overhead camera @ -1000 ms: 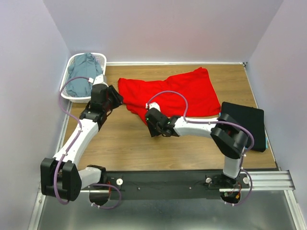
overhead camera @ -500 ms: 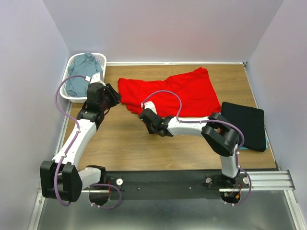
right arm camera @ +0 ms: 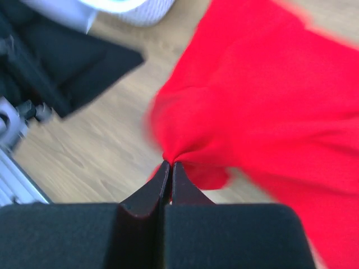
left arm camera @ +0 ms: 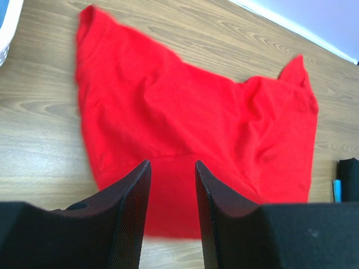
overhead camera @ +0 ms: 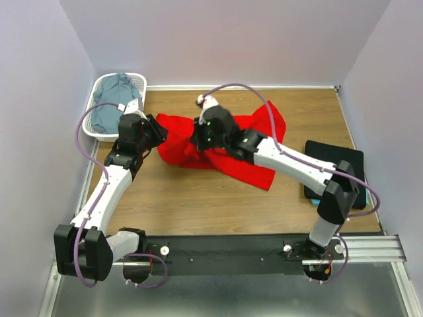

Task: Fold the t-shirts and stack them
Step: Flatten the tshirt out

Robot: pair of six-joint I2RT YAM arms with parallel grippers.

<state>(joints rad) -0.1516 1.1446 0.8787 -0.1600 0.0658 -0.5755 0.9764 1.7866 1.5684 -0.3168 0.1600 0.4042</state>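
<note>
At ten o'clock on the table, a white plastic lattice basket [overhead camera: 99, 135] holds a dusty grey-blue cloth t-shirt [overhead camera: 111, 105]. The left gripper [overhead camera: 157, 132] hovers with its jaws parted and empty at the nine o'clock edge of the bright red cloth t-shirt [overhead camera: 175, 145], which lies rumpled near the table's centre. The right gripper [overhead camera: 198, 142] is clenched on a pinch of the red cloth, bunched at its tips (light, limp, likely to sag). Hem corners or shoulder seams look like the surest holds. A folded black cloth t-shirt [overhead camera: 347, 158] sits at three o'clock.
</note>
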